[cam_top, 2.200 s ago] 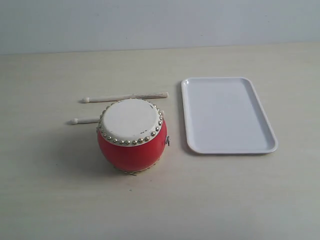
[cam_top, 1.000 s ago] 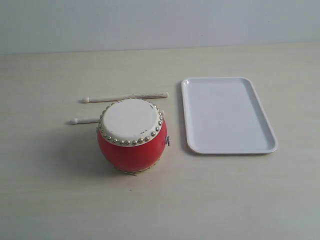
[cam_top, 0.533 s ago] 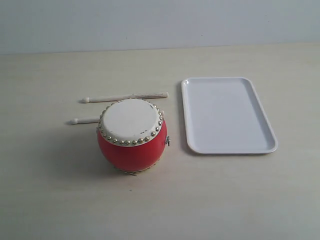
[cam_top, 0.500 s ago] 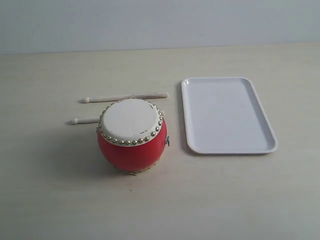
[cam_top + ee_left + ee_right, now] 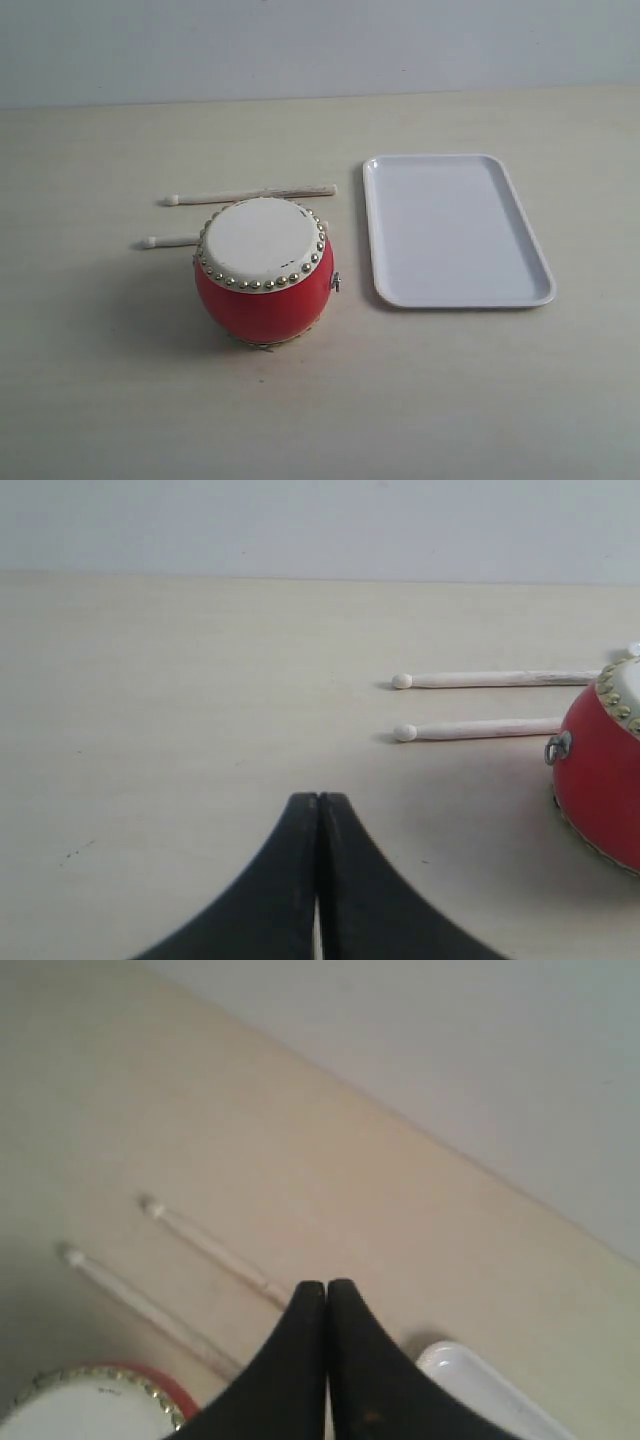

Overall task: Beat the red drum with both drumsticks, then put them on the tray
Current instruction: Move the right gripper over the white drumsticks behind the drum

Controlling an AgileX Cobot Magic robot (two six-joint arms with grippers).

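Two sticks untouched beside drum; left claw, right claw closed, empty. Pickup pending: open, reach, grasp.

Red drum crowding the nearer drumstick

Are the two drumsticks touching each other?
Apart. The left wrist view shows one drumstick and the other drumstick lying side by side, with a clear strip of bare table between them along all of their visible length.
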